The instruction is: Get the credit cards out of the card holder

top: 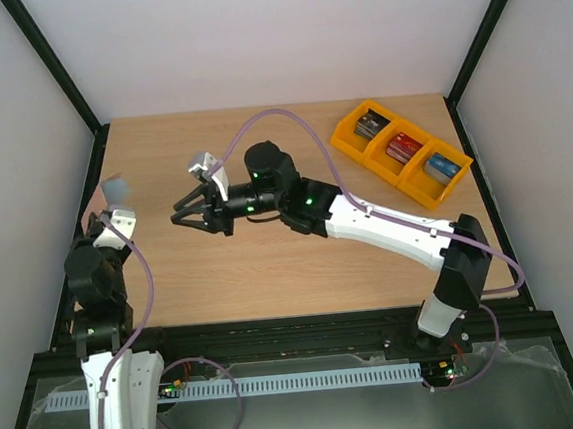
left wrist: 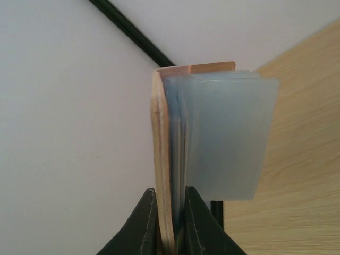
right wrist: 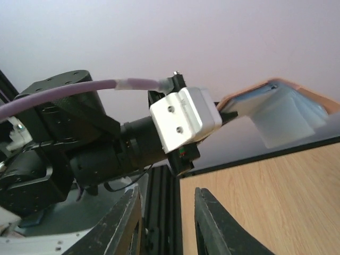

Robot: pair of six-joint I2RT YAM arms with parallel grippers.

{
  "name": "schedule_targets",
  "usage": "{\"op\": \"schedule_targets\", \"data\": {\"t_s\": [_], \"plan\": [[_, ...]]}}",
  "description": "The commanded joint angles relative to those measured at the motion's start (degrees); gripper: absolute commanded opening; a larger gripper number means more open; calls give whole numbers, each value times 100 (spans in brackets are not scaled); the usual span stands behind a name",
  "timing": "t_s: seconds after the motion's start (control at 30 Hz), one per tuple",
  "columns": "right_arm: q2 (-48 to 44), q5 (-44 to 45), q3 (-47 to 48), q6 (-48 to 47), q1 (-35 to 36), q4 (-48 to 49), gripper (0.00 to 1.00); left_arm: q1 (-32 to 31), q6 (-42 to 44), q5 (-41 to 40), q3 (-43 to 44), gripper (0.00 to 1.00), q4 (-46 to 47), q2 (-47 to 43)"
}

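Note:
My left gripper (left wrist: 171, 212) is shut on the card holder (left wrist: 159, 154) and holds it upright above the table's left edge. The holder is pinkish-tan outside, and its light blue pockets (left wrist: 228, 138) fan open to the right. In the top view the holder (top: 114, 192) stands over the left gripper (top: 113, 225). My right gripper (top: 178, 216) is open and empty, pointing left, a short way right of the holder. In the right wrist view the holder (right wrist: 281, 109) is beyond the right gripper (right wrist: 167, 212), apart from it. No credit card shows separately; any are hidden among the pockets.
An orange bin (top: 355, 141) with three compartments sits at the back right, holding a dark box (top: 371, 124), a red box (top: 403, 148) and a blue box (top: 442, 168). White walls and black frame posts close in the left side. The left arm's white camera block (right wrist: 183, 117) is in front of the right gripper.

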Motion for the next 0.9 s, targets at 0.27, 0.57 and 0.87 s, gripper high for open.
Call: {"op": "schedule_targets", "data": {"t_s": [0.27, 0.57, 0.87], "plan": [[458, -43, -20, 1360, -1, 1712, 22, -19, -2295, 3830, 1464, 2, -1282, 14], [32, 374, -21, 542, -181, 724, 14, 5, -3575, 6056, 1638, 2, -1155, -169], [-634, 18, -234, -370, -488, -182, 13, 60, -4652, 7507, 1433, 2, -395, -253]]}}
